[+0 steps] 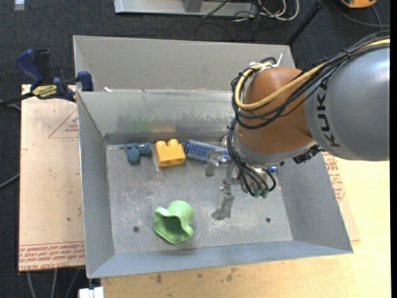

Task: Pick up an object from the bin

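You look at dark speckled carpet [49,17]. At top, pale metal stand foot [155,5] lies flat; loose cables [273,2] tangle beside it.

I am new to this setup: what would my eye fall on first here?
The big arm with its orange wrist cover comes in from the right, its gripper low over bare floor in the middle of the grey metal bin. A green cup-shaped thing lies near the front wall, and a yellow plastic block by the back wall.
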Controlling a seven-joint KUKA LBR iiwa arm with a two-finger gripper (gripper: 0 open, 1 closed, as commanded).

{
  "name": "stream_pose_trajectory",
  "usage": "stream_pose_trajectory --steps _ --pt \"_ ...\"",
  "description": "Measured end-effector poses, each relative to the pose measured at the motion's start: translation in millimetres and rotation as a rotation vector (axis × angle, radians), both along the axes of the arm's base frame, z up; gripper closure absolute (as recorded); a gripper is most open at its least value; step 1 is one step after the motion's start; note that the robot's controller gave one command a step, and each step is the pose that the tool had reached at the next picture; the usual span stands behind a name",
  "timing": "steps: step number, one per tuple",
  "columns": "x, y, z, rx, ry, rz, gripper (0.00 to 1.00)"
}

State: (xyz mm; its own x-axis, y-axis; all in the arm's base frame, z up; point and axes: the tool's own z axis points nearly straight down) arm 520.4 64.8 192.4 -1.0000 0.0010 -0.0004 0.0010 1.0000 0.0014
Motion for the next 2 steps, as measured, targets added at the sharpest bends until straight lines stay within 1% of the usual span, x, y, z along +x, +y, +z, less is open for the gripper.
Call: stream_pose_trajectory --steps 1,2 --pt "42.5 47 -94 0.001 0.003 -0.018 0.0" --pt "27.0 96 -98 0.001 0.002 -0.294 0.0"
